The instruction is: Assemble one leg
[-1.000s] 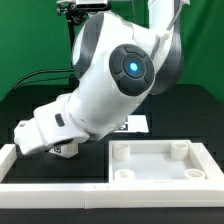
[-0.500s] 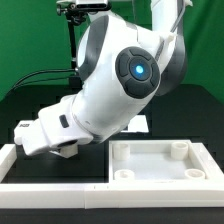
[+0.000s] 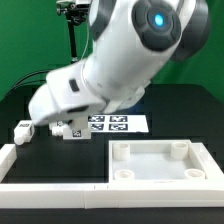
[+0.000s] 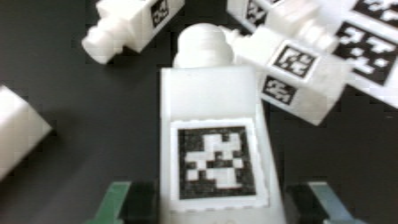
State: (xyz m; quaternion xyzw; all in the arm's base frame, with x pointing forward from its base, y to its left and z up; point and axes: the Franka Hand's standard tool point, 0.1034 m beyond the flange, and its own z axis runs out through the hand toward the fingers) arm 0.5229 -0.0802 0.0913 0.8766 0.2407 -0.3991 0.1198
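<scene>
In the wrist view the hand [image 4: 221,200] is nearest, and its two dark green fingers [image 4: 121,200] stand on each side of the leg [image 4: 214,130]. The leg lies lengthwise between them, tag face to the camera. The dark pad of each finger presses against the leg, and the picture's edge cuts off the tips, but the hand grips it. Beyond the leg's tip two other white blocks [image 4: 128,28] lie on the black desk [image 4: 54,70].

In the exterior view the white panel [image 3: 160,172] lies at the front. Behind it the hand [image 3: 68,125] is low over the desk, with the leg [image 3: 73,130] at it. The marker board [image 3: 112,123] lies just beside, on the exterior view's right.
</scene>
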